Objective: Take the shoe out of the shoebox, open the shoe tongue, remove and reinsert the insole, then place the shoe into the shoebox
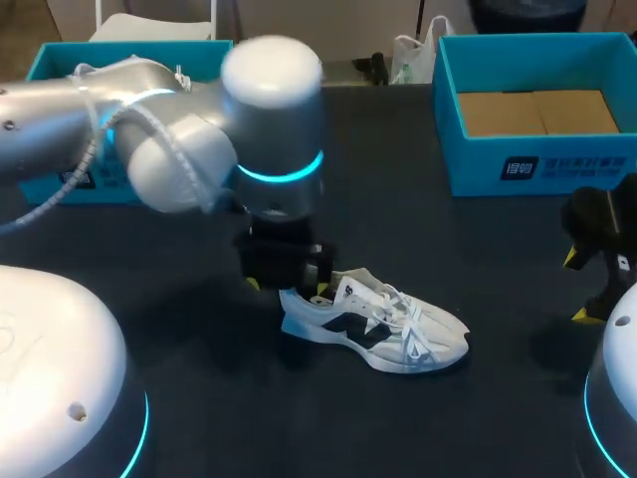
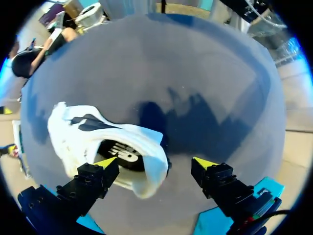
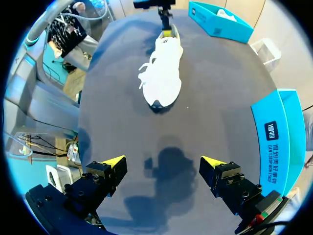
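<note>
Shoe [image 1: 383, 324] is out of the shoebox [image 1: 537, 110] and on the table [image 1: 199, 408], heel between the left gripper [image 2: 155, 162]'s spread fingers (nothing pinched yet, I think), right gripper [image 3: 164, 160] spread too with the shoe well ahead, so only the take-out step looks done.

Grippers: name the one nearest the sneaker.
The left gripper, open at the white sneaker's heel; the right gripper hangs open well beyond its toe.

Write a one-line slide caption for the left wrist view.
Open left gripper poised at the heel of a white shoe lying on the dark table.
</note>
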Robot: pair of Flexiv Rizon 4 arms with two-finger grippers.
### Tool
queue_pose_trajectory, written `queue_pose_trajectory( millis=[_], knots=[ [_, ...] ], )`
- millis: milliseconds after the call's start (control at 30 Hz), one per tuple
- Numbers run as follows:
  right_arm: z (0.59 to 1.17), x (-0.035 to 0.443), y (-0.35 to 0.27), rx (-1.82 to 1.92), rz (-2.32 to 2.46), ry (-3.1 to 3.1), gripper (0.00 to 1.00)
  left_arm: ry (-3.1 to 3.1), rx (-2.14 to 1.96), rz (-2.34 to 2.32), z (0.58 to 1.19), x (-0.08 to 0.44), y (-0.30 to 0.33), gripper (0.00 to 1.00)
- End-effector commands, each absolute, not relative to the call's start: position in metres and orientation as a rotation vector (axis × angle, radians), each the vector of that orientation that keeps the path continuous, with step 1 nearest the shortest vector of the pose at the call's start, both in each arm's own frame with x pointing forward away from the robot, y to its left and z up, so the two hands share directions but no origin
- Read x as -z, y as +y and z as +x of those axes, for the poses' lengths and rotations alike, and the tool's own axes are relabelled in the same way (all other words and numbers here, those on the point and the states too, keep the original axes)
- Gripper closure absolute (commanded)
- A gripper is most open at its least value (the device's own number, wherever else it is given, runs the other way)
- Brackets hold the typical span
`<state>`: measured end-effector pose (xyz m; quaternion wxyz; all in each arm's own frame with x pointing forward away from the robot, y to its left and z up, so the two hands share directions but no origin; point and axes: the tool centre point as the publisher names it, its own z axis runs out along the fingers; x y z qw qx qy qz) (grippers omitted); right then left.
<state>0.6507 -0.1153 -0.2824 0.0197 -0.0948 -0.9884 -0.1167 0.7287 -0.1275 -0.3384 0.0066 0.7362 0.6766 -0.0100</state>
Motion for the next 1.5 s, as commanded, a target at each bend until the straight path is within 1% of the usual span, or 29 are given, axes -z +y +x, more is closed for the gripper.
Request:
queue_pose_trajectory(
  millis=[33, 200, 433, 800, 833, 1000, 1200, 1233, 1500],
  knots=[
    [0.65, 0.283, -0.115, 0.357, -0.297, -3.07, 0.0, 2.125, 0.262, 2.171, 0.721, 0.292, -0.092, 0.0],
    [0.65, 0.283, -0.115, 0.357, -0.297, -3.07, 0.0, 2.206, 0.528, 1.977, 0.718, 0.271, -0.074, 0.0],
    [0.65, 0.283, -0.115, 0.357, -0.297, -3.07, 0.0, 2.448, 0.821, 1.659, 0.716, 0.262, -0.044, 0.0],
    [0.65, 0.283, -0.115, 0.357, -0.297, -3.07, 0.0, 2.495, 0.812, 1.636, 0.717, 0.261, -0.038, 0.0],
    [0.65, 0.283, -0.115, 0.357, -0.297, -3.07, 0.0, 2.527, 0.837, 1.582, 0.719, 0.261, -0.034, 0.0],
    [0.65, 0.283, -0.115, 0.357, -0.297, -3.07, 0.0, 2.644, 1.113, 1.254, 0.737, 0.282, -0.006, 0.0],
    [0.65, 0.283, -0.115, 0.357, -0.297, -3.07, 0.0, 2.727, 1.421, 0.921, 0.75, 0.307, 0.006, 0.0],
    [0.65, 0.283, -0.115, 0.357, -0.297, -3.07, 0.0, 2.735, 1.563, 0.86, 0.752, 0.313, 0.01, 0.0],
    [0.65, 0.283, -0.115, 0.357, -0.297, -3.07, 0.0, 2.778, 1.551, 0.824, 0.752, 0.316, 0.014, 0.0]
  ],
)
